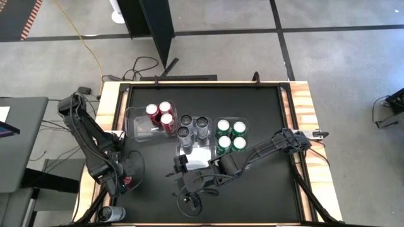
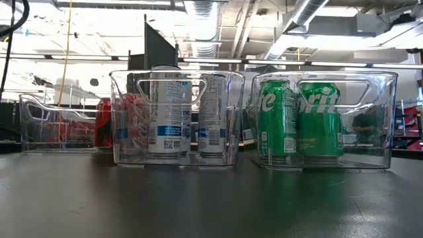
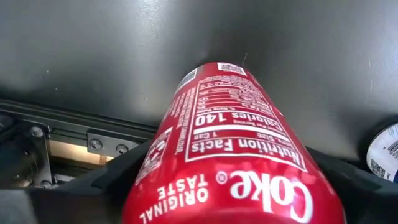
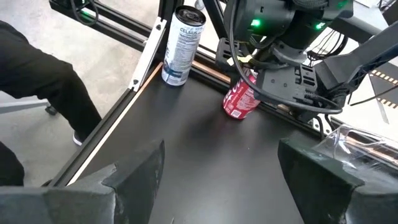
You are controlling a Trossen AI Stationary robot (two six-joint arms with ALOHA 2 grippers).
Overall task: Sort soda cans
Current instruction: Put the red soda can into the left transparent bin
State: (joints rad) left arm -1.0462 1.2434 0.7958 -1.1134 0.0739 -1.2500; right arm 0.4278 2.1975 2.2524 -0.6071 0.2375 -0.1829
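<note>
Left gripper (image 4: pixel 252 78): jaws around tilted red can (image 4: pixel 241 99), table's 8 o'clock corner.
Right gripper (image 4: pixel 221 165): jaws wide, empty, near 6 o'clock.

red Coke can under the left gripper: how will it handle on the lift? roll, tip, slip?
The red can already leans on the black table, so it may tip. Its round, glossy printed wall would probably roll if dropped and could slip between the left gripper's fingers. Full or empty can't be told, so weight is unknown.
</note>
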